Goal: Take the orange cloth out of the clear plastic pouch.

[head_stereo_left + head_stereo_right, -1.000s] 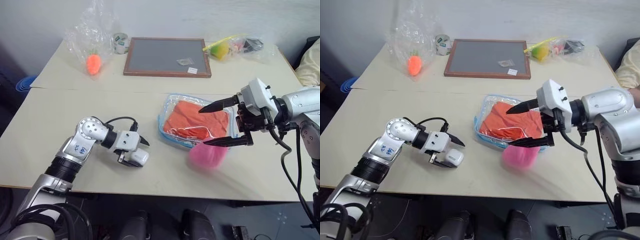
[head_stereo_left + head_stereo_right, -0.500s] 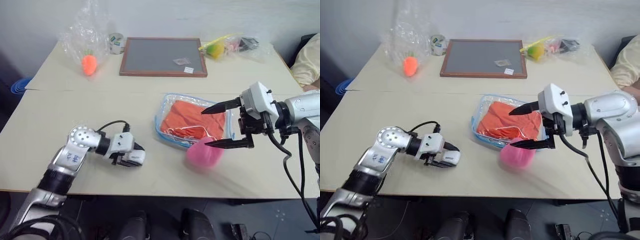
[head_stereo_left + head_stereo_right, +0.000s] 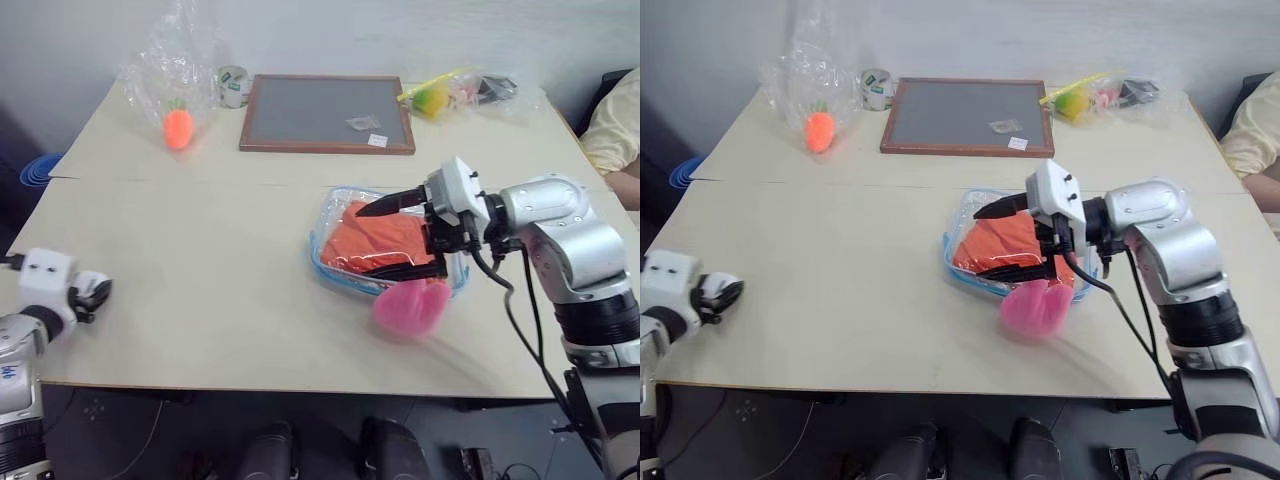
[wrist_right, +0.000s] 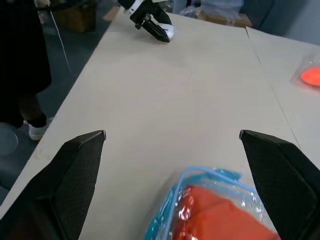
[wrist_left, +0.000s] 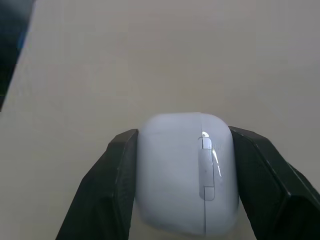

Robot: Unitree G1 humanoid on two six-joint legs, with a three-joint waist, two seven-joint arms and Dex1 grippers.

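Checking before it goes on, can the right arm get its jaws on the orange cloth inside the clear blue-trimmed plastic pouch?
Probably yes. The right gripper hangs with its jaws wide open right over the orange cloth in the clear blue-trimmed plastic pouch. Only the pouch's plastic may be in the way; I can't tell whether it's open.

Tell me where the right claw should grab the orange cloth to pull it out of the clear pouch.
Probably the rumpled edge of the orange cloth nearest the clear pouch end that faces the table's left side, where the blue trim looks parted in the right wrist view. Come in low from that side; the right claw is open over the pouch. The cloth lies flat, so pinch a raised fold.
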